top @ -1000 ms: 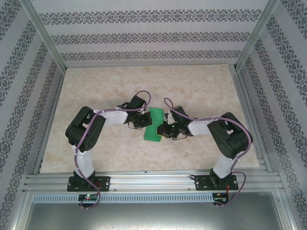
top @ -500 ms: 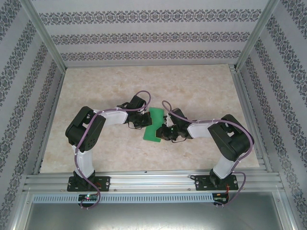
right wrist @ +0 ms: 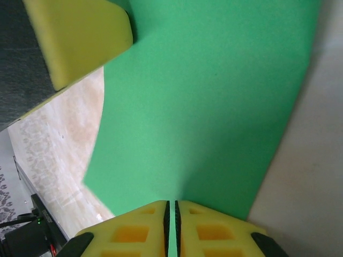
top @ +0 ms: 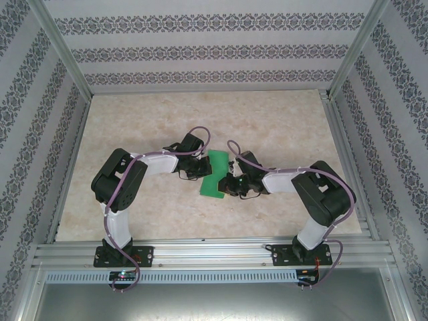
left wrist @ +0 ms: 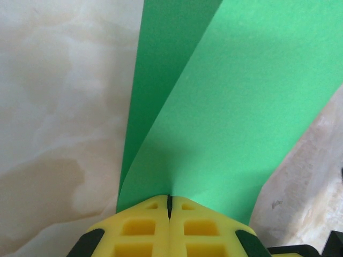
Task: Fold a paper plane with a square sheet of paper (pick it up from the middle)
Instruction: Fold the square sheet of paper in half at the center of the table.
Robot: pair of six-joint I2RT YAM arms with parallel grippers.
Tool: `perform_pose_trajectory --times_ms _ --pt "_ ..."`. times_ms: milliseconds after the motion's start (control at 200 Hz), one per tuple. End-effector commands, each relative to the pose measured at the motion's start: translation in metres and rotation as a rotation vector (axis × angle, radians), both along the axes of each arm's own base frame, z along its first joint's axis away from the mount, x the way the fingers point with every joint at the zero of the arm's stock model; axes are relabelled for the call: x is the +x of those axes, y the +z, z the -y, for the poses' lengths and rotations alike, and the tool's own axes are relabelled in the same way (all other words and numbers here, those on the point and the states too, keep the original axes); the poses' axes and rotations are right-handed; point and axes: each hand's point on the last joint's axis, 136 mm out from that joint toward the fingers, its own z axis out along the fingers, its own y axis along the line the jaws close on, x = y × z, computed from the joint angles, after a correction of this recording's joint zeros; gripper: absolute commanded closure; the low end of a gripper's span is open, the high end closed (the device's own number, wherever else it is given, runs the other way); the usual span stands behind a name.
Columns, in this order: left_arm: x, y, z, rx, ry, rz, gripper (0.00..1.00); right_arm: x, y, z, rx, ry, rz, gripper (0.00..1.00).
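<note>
1. The green paper (top: 213, 174) is near the middle of the table (top: 281, 120). From overhead it looks like a strip running from 12 o'clock down towards 7 o'clock.
2. The left gripper (left wrist: 169, 206) is at the paper's 9 o'clock side. Its yellow jaws are pressed together on the paper's edge, and two layers fan away towards 12 and 1 o'clock in the left wrist view.
3. The right gripper (right wrist: 171, 211) is at the paper's 4 o'clock side. Its jaws are slightly open at the opposite edge, with a thin green line between them.
4. In the right wrist view, a yellow finger (right wrist: 80, 37) of the left gripper shows at 10 o'clock, against the paper.
</note>
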Motion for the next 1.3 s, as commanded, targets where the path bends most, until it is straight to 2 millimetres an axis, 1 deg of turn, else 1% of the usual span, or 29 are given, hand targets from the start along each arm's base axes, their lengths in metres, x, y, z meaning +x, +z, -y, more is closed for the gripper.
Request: perform_pose_trajectory --times_ms 0,140,335,400,485,630,704,769,829,979,1059,1109,1154,1199,1299 --pt "-0.029 -0.044 -0.018 0.123 -0.018 -0.114 1.0 -0.005 0.008 0.0 -0.01 0.011 0.026 0.86" --pt "-0.028 -0.044 -0.017 0.122 -0.02 -0.113 1.0 -0.013 -0.004 0.0 -0.023 0.02 -0.004 0.86" --pt "-0.028 -0.043 -0.017 0.122 -0.02 -0.112 1.0 -0.028 -0.033 0.014 -0.102 0.005 -0.057 0.86" --pt "-0.029 -0.045 -0.017 0.123 -0.019 -0.116 1.0 -0.03 -0.037 0.016 -0.112 0.004 -0.07 0.86" --pt "-0.029 -0.045 -0.018 0.124 -0.02 -0.115 1.0 -0.028 -0.03 0.014 -0.102 0.003 -0.057 0.86" --pt "-0.029 -0.045 -0.018 0.124 -0.019 -0.117 1.0 -0.02 -0.001 0.003 -0.047 0.021 0.005 0.86" --pt "-0.029 -0.045 -0.017 0.122 -0.018 -0.117 1.0 -0.018 0.009 -0.001 -0.026 0.028 0.023 0.86" --pt "-0.029 -0.044 -0.017 0.122 -0.017 -0.118 1.0 -0.02 0.007 -0.001 -0.028 0.032 0.018 0.86" --pt "-0.029 -0.045 -0.017 0.122 -0.018 -0.119 1.0 -0.023 0.001 -0.001 -0.033 0.034 0.005 0.85" --pt "-0.029 -0.045 -0.017 0.123 -0.021 -0.118 1.0 -0.035 -0.027 0.007 -0.087 0.027 -0.051 0.86" --pt "-0.029 -0.044 -0.018 0.122 -0.022 -0.115 1.0 -0.04 -0.037 0.012 -0.109 0.02 -0.074 0.86" --pt "-0.03 -0.045 -0.017 0.121 -0.022 -0.118 1.0 -0.042 -0.04 0.013 -0.115 0.021 -0.082 0.86" --pt "-0.029 -0.044 -0.017 0.121 -0.023 -0.115 1.0 -0.041 -0.038 0.013 -0.116 0.022 -0.081 0.86" --pt "-0.029 -0.044 -0.018 0.123 -0.024 -0.112 1.0 -0.039 -0.033 0.011 -0.107 0.025 -0.071 0.86" --pt "-0.03 -0.045 -0.018 0.123 -0.024 -0.114 1.0 -0.028 -0.009 0.004 -0.083 0.034 -0.018 0.86"
